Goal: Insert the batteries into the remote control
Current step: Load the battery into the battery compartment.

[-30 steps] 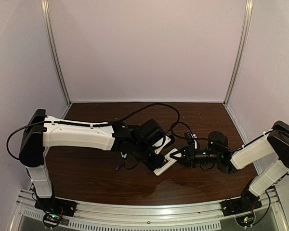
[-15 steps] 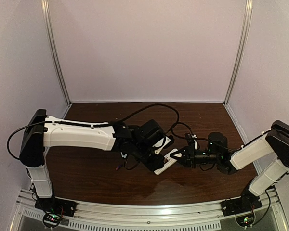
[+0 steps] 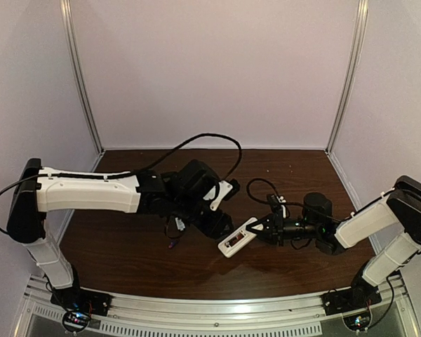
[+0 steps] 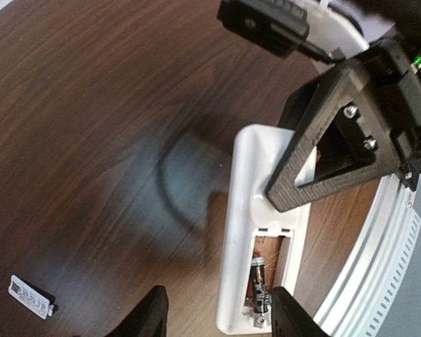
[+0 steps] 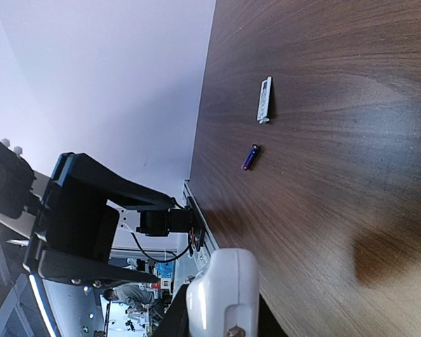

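The left pincer (image 4: pixel 216 317) is seen with its fingers spread and nothing pinched; in its wrist view the near end of the remote (image 4: pixel 254 182) is framed between the two fingertips, though whether either tip touches the casing cannot be told. The remote's recessed bay is turned up towards this pincer and is uncovered; a battery (image 4: pixel 258 293) — dark, with a metal end — is seen lying along one side of it, and the rest of the bay is shown coppery-brown.

Beyond the left pincer's tips, the far half of the remote is pinched by the right pincer (image 3: pixel 258 229); one black triangular finger (image 4: pixel 323 147) is pressed across the bay face, while the other is hidden beneath the casing.

Farther out, a second battery (image 5: pixel 250 156) — purple — is left lying on the dark wooden table (image 4: pixel 91 126), well apart from the right pincer and on the side of the left pincer away from the remote; a small white cover (image 5: pixel 264 100) is laid near it, not touching it, and is seen outside the left pincer's fingers.
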You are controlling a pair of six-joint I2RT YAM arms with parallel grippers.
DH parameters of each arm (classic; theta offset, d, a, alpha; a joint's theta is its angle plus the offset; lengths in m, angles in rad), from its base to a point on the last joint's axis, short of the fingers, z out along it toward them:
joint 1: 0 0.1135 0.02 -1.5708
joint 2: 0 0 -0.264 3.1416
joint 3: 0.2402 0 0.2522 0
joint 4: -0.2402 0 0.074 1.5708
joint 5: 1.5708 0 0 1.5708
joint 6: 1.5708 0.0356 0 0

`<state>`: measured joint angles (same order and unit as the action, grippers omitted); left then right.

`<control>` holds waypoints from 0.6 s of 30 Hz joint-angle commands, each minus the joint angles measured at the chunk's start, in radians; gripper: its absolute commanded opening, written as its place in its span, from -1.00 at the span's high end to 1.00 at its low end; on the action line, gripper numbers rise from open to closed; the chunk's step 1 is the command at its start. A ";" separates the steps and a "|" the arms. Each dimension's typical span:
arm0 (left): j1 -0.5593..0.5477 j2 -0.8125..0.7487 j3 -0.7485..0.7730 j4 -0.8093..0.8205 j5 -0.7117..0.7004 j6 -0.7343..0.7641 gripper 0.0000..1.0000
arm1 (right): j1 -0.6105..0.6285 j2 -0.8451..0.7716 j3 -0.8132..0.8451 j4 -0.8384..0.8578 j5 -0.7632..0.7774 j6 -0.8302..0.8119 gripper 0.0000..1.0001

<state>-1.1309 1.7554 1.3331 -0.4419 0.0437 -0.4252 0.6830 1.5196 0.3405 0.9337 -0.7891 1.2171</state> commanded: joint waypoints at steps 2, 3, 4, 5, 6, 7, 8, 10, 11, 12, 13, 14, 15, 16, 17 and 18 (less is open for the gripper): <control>0.025 -0.153 -0.088 0.128 0.026 0.073 -0.07 | 0.001 -0.014 0.001 0.026 -0.043 0.004 1.00; 0.025 -0.185 -0.111 0.148 0.036 0.102 -0.09 | 0.000 -0.018 0.002 0.021 -0.049 0.004 1.00; 0.025 -0.224 -0.154 0.183 0.045 0.135 -0.11 | -0.003 -0.024 0.004 0.009 -0.058 -0.001 1.00; 0.025 -0.266 -0.195 0.213 0.060 0.174 -0.13 | -0.005 -0.030 0.008 -0.004 -0.067 -0.005 1.00; 0.025 -0.307 -0.237 0.248 0.076 0.211 -0.14 | -0.005 -0.036 0.011 -0.020 -0.076 -0.010 1.00; 0.026 -0.349 -0.283 0.283 0.086 0.243 -0.14 | -0.006 -0.045 0.015 -0.043 -0.084 -0.019 1.00; 0.025 -0.384 -0.320 0.312 0.107 0.281 -0.14 | -0.006 -0.054 0.022 -0.071 -0.093 -0.030 1.00; 0.022 -0.445 -0.388 0.354 0.173 0.375 -0.11 | -0.007 -0.072 0.034 -0.123 -0.108 -0.053 1.00; 0.015 -0.469 -0.415 0.371 0.191 0.409 -0.08 | -0.006 -0.080 0.040 -0.151 -0.114 -0.063 1.00; 0.004 -0.490 -0.439 0.382 0.199 0.472 -0.06 | -0.006 -0.089 0.048 -0.179 -0.122 -0.075 1.00; -0.012 -0.506 -0.457 0.388 0.205 0.520 -0.03 | -0.005 -0.096 0.056 -0.209 -0.132 -0.084 1.00; -0.025 -0.519 -0.472 0.390 0.206 0.566 0.00 | -0.006 -0.103 0.062 -0.238 -0.137 -0.097 1.00; -0.035 -0.526 -0.481 0.388 0.210 0.609 0.02 | -0.005 -0.112 0.070 -0.274 -0.141 -0.110 1.00; -0.048 -0.531 -0.485 0.383 0.215 0.647 0.04 | -0.005 -0.117 0.078 -0.309 -0.147 -0.125 1.00; -0.059 -0.529 -0.488 0.378 0.224 0.686 0.06 | -0.006 -0.125 0.085 -0.339 -0.153 -0.141 1.00; -0.071 -0.524 -0.489 0.374 0.224 0.718 0.07 | -0.004 -0.129 0.094 -0.372 -0.160 -0.154 1.00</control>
<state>-1.1622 1.2388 0.8654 -0.1272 0.2123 0.0673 0.6819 1.4265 0.3916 0.7097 -0.9031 1.1412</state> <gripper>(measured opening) 0.476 0.219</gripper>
